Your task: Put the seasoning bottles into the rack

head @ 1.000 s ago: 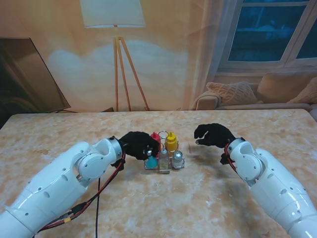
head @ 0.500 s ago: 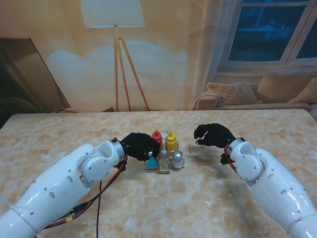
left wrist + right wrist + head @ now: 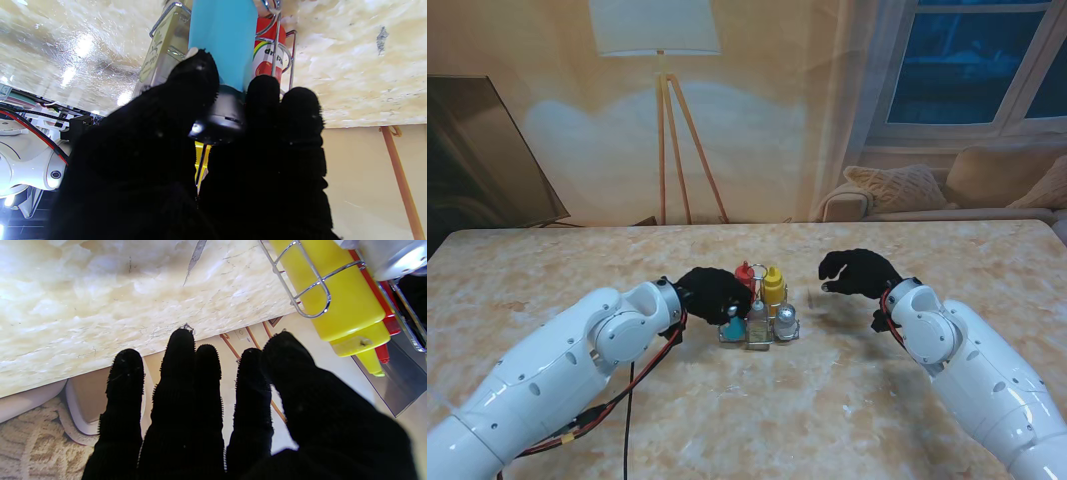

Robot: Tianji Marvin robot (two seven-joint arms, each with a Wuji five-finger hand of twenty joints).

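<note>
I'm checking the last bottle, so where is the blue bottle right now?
In the stand view the blue bottle sits at the rack's near-left corner, gripped by the left hand, beside the clear bottle and nearer to me than the red one.

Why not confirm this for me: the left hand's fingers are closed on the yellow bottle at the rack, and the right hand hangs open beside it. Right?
Not quite. The left hand has its fingers closed on the blue bottle, as the left wrist view shows. The yellow bottle already stands in the rack. The right hand does hang open beside it.
</note>
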